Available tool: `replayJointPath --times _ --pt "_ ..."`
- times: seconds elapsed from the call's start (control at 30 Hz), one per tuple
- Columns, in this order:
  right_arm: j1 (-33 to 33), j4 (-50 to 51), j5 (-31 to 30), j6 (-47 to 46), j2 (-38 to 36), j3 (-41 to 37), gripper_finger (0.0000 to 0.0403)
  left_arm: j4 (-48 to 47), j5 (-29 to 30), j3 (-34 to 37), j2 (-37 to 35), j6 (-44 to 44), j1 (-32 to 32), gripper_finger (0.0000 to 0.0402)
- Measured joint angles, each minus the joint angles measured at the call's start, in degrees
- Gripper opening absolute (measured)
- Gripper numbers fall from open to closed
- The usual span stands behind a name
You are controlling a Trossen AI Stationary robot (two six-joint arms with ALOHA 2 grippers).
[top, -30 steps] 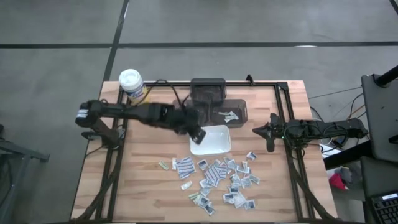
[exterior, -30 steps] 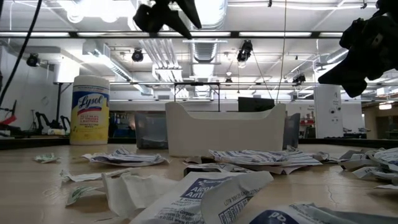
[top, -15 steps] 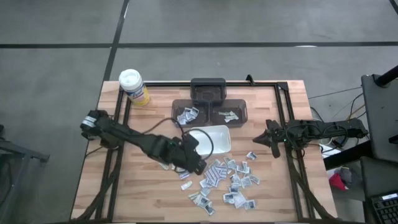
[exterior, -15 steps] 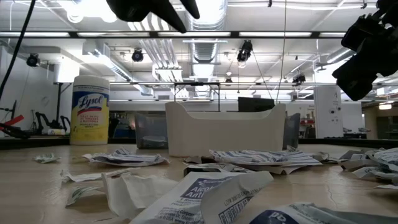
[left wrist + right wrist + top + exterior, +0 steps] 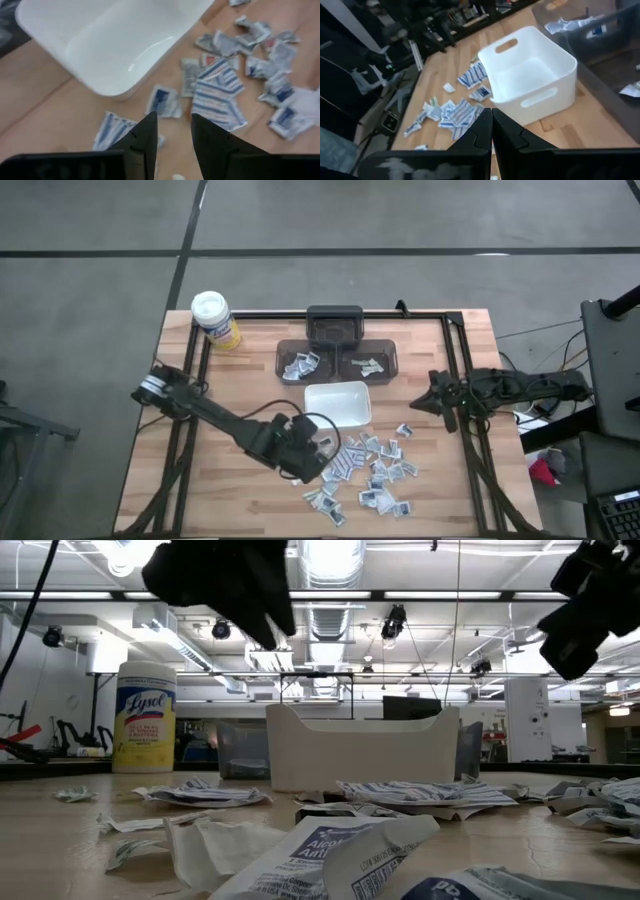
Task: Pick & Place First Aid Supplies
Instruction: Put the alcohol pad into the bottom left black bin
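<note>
Several first aid packets [image 5: 375,470], white and grey with blue print, lie flat on the wooden table between the white tray [image 5: 340,405] and the near edge. The left wrist view shows them close below [image 5: 217,95]. My left gripper [image 5: 312,458] hangs above the heap's left end, pointing down at a slant. It is open [image 5: 173,120], with nothing between its fingers. My right gripper [image 5: 425,400] hovers at the table's right side, shut [image 5: 491,117] and holding nothing, facing the tray [image 5: 530,75].
Two dark bins [image 5: 300,363] [image 5: 365,363] with a few packets stand behind the tray, and a dark box [image 5: 334,325] stands behind those. A yellow canister with a white lid [image 5: 212,315] is at the far left corner. Black frame rails [image 5: 460,360] run along the table's sides.
My left gripper has swung from over the tray's far left corner toward the table's near edge and sunk, and now hangs above the left end of the packet heap. My right gripper has risen a little and turned. No packet has moved.
</note>
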State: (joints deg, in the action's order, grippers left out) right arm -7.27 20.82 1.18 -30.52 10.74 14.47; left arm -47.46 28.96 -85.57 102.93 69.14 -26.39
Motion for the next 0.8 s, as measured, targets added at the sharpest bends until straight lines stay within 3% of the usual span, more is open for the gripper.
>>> replayJointPath --times 0.2,0.5,0.8 --pt "-0.1 4.3 0.5 -2.4 6.6 5.8 0.0008 4.1 1.7 8.9 -5.5 -0.4 -0.3 0.0096" --pt "-0.1 8.4 0.7 -2.4 22.2 15.4 0.0008 21.7 1.8 29.4 -21.5 -9.8 -0.4 0.0092" --pt "-0.1 18.2 1.0 -4.1 35.3 25.6 0.0008 23.6 2.3 44.2 -39.5 -20.6 -0.4 0.0092"
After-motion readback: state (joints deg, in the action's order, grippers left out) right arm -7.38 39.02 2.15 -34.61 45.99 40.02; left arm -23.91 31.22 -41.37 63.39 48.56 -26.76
